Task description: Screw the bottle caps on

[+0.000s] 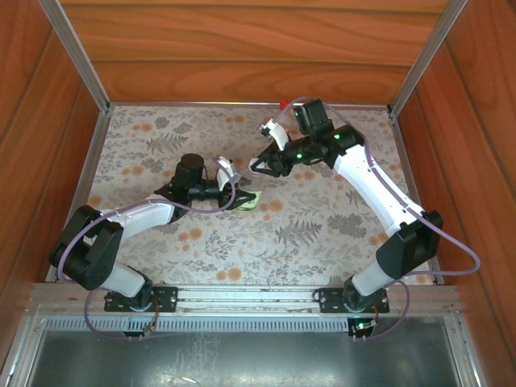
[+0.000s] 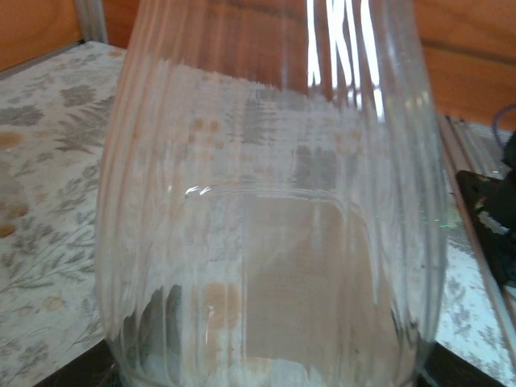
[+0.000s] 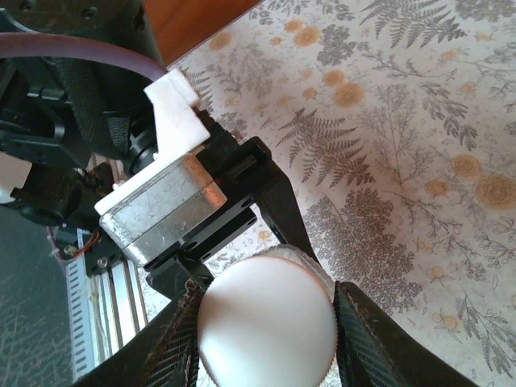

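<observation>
A clear ribbed bottle (image 2: 274, 201) stands right in front of the left wrist camera, with dark finger edges at its base. From above, its green-and-white label (image 1: 248, 200) shows at my left gripper (image 1: 234, 192), which is shut on it. The white cap (image 3: 266, 322) sits between the ribbed pads (image 3: 367, 347) of my right gripper (image 3: 266, 305), and both pads touch its rim. In the top view the right gripper (image 1: 260, 167) meets the left one mid-table. The cap hides the bottle's mouth. A red cap (image 1: 282, 105) lies at the back edge behind the right wrist.
Wooden walls (image 1: 242, 48) and aluminium corner posts (image 1: 76, 56) close in the floral tabletop (image 1: 322, 226) on three sides. A metal rail (image 1: 242, 297) runs along the near edge by the arm bases. The left gripper's metal body (image 3: 161, 210) is close behind the white cap.
</observation>
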You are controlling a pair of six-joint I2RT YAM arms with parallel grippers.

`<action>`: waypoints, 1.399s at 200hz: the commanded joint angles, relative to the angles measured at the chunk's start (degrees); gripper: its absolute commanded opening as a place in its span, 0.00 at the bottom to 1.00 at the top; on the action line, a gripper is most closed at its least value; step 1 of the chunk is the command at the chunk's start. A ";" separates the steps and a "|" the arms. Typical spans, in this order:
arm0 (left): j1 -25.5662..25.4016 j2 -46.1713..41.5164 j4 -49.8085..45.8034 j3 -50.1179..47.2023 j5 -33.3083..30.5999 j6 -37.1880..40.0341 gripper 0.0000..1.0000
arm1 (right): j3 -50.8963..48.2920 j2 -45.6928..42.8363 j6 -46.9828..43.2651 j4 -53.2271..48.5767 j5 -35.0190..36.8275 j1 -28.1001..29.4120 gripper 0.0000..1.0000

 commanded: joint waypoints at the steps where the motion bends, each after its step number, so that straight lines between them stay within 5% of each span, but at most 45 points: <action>1: -0.48 -2.46 1.38 -0.19 -11.24 2.39 0.53 | -3.14 -1.55 13.04 2.69 -0.04 1.70 0.10; 41: -2.00 -3.68 1.35 0.00 -27.34 4.69 0.53 | -7.75 -3.56 28.44 6.89 10.74 7.42 0.06; 98: -5.43 -2.12 1.42 0.32 -34.88 9.12 0.53 | -11.87 -5.84 42.36 8.97 25.37 11.57 0.08; 118: -5.21 -2.33 1.37 -0.30 -32.68 8.14 0.53 | -11.57 -7.24 40.59 8.02 29.17 11.49 0.12; 182: -0.92 -1.23 1.37 0.51 -12.07 0.55 0.53 | -12.57 -11.51 26.45 10.87 33.37 10.74 0.62; 233: -0.40 2.18 1.41 3.51 2.74 -3.10 0.53 | -11.44 -10.32 21.89 17.47 24.88 10.39 0.62; 280: 0.17 2.31 1.33 4.67 10.10 -6.10 0.53 | -13.42 -11.04 18.59 21.30 18.36 6.76 0.56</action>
